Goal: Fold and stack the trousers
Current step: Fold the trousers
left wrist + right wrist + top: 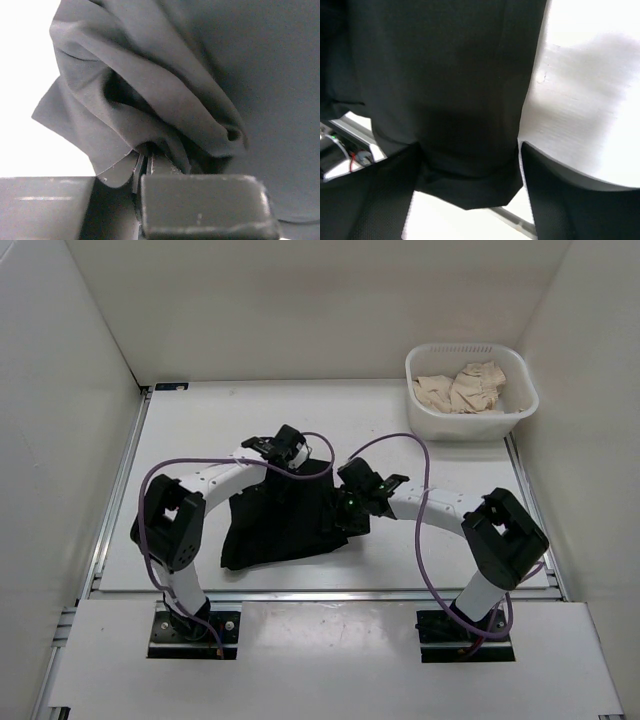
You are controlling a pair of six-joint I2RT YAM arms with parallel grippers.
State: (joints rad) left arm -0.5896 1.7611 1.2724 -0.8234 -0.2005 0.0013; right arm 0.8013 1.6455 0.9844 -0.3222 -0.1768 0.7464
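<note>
The black trousers [285, 525] lie folded in a rough square in the middle of the table. My left gripper [285, 450] is at their far edge. In the left wrist view it [144, 165] is shut on a bunched fold of the trousers [165, 90], lifted off the layer below. My right gripper [352, 505] is at the trousers' right edge. In the right wrist view it [470, 155] is open, its fingers [570, 200] wide apart, with a corner of the trousers [460, 100] lying between them.
A white basket [520, 375] with crumpled beige cloth [462, 388] stands at the back right. White walls enclose the table on three sides. A metal rail [330, 592] runs along the near edge, just in front of the trousers.
</note>
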